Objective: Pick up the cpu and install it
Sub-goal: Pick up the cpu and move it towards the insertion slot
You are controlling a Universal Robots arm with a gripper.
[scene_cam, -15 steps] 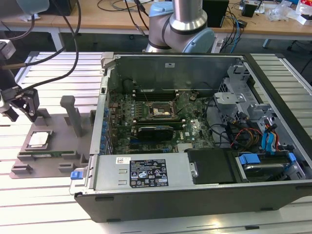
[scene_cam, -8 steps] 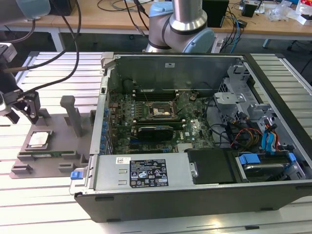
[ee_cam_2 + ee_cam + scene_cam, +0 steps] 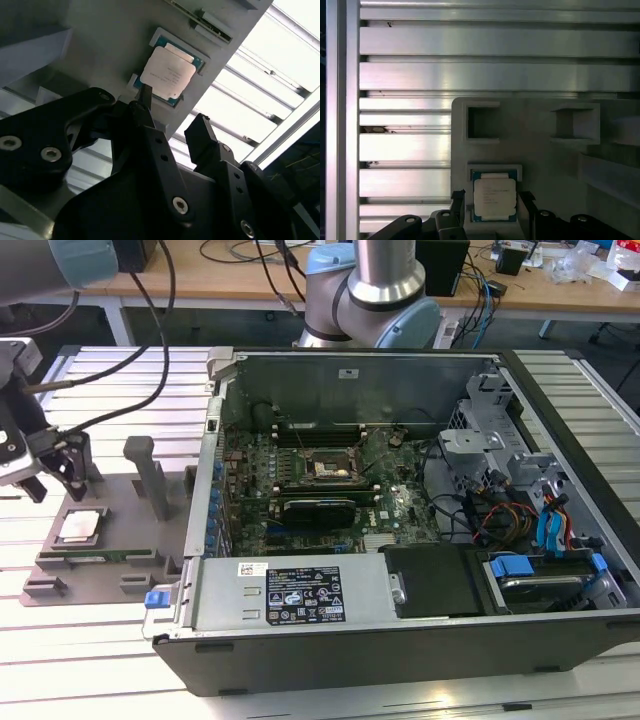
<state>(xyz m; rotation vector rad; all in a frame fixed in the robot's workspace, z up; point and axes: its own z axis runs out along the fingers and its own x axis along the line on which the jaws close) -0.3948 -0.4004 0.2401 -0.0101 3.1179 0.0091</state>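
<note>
The cpu (image 3: 494, 198) lies flat in its recess on the grey holder (image 3: 540, 165), not yet lifted. The fingers (image 3: 526, 204) are spread wider than the chip, one on each side of it, holding nothing. In the exterior view they seem to hang above it, apart. A good pick, I'd say, wants them square to its edges and closing evenly, so the chip doesn't tilt. Farther off on the slatted worktop (image 3: 110, 640), the open computer case (image 3: 300, 655) shows the socket (image 3: 327, 469) on its motherboard (image 3: 400, 510).
</note>
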